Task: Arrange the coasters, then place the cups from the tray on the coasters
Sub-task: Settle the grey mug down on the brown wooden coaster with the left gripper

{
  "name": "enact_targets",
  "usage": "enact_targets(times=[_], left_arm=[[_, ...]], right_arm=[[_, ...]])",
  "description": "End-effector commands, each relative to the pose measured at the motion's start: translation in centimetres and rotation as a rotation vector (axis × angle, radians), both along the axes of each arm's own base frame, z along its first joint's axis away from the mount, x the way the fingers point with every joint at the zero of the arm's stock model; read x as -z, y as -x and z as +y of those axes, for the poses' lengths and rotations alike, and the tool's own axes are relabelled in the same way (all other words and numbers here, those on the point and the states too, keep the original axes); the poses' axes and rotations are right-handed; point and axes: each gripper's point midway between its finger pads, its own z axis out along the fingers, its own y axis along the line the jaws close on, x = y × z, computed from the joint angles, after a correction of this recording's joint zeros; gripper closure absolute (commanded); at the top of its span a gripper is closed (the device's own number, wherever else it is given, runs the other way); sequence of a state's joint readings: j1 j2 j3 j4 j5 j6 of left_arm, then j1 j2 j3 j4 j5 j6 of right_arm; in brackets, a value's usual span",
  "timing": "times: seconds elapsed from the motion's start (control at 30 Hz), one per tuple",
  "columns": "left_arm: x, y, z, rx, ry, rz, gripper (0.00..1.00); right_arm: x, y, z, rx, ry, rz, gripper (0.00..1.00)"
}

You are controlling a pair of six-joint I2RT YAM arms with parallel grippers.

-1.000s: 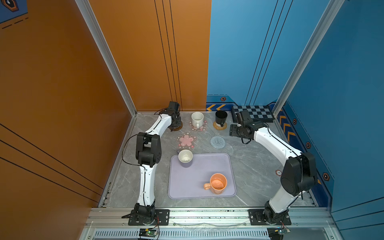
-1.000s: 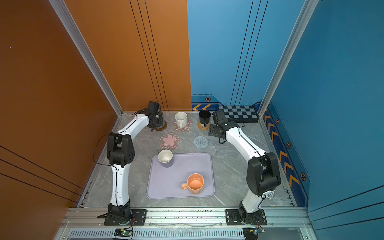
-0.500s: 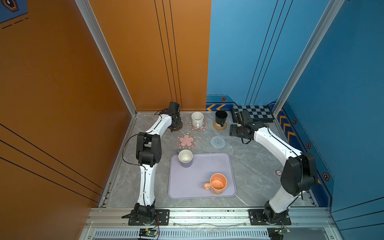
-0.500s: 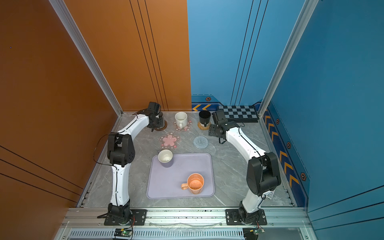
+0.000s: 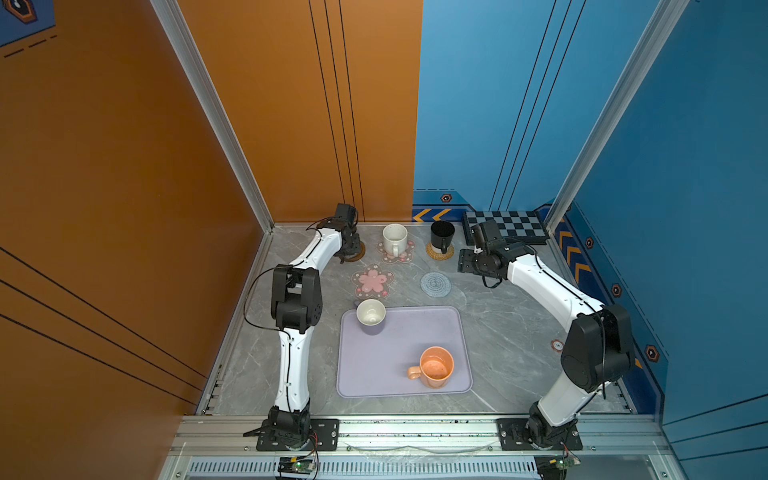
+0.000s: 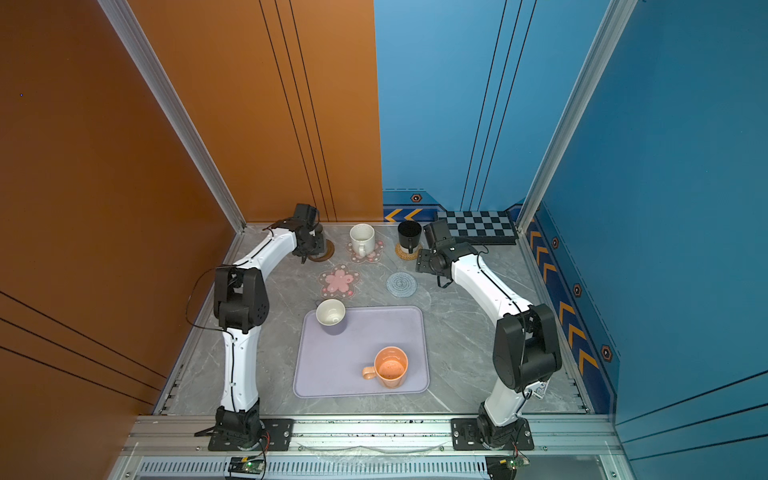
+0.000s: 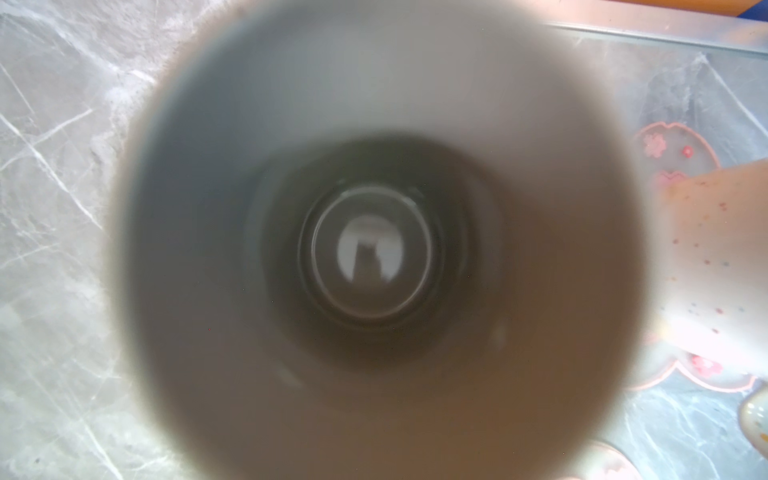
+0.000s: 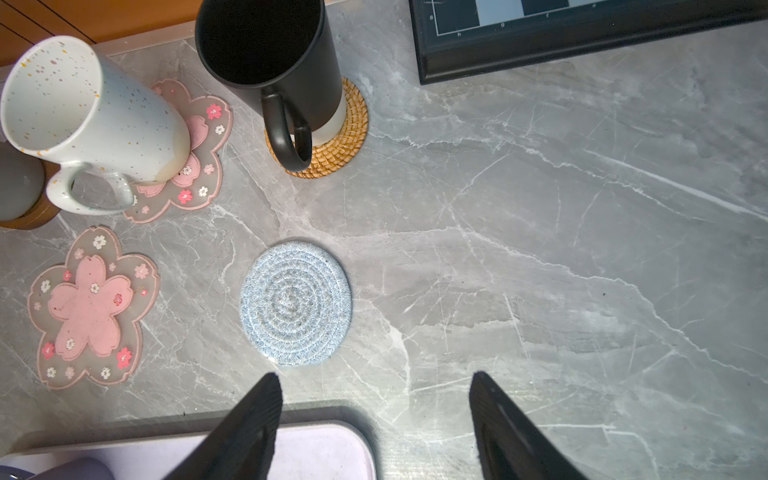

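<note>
While the left jaws are closed over the grey mug [image 7: 374, 249] at the far left corner of the counter [image 5: 498, 332], probably pinching its wall though the grip is hidden, the mug appears to stand on the brown coaster [image 8: 29, 219]. The step looks like the release: open only once the base sits flat and centred, then lift straight up, clear of the rim. The right jaws hang wide apart and empty near the far edge, beside the blue coaster [image 5: 435, 284].

There are five coasters:
- brown
- blue
- rattan coaster [image 8: 349, 137]
- bare pink coaster [image 5: 372, 281]
- second pink coaster [image 5: 406, 255]

There are five mugs:
- On coasters: grey, white mug [image 5: 394, 237], black mug [image 5: 441, 235].
- On the tray [image 5: 399, 345]: lavender mug [image 5: 371, 318], orange mug [image 5: 435, 368].
</note>
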State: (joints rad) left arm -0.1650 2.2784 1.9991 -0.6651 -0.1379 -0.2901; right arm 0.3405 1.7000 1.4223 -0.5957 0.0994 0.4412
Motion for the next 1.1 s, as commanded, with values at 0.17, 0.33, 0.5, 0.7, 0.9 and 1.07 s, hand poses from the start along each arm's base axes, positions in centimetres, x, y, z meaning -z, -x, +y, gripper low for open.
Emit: enact_targets(times=[0.17,0.33,0.5,0.7,0.9,1.07], left_arm=[[-0.6,-1.1,-0.7,0.018,0.037,-0.038,0.83],[-0.7,-1.2,-1.3,0.044,0.026,-0.042,0.90],[-1.0,-1.3,-1.6,0.062,0.007,-0.051,0.95],[-1.6,-1.4,-2.1,0.086,-0.021,-0.064,0.99],[-1.8,-1.4,-2.2,0.082,-0.032,-0.070,0.99],[-1.5,-1.3,-1.7,0.062,-0.049,-0.063,0.98]], right_arm=[[0.9,0.6,0.5,-0.028,0.012,0.041,0.26],[0.9,0.7,0.4,-0.025,0.012,0.042,0.26],[0.8,0.9,0.5,-0.027,0.012,0.040,0.26],[0.8,1.0,0.4,-0.026,0.013,0.040,0.26],[1.0,1.0,0.5,-0.030,0.012,0.044,0.26],[1.4,1.1,0.5,-0.034,0.016,0.054,0.26]])
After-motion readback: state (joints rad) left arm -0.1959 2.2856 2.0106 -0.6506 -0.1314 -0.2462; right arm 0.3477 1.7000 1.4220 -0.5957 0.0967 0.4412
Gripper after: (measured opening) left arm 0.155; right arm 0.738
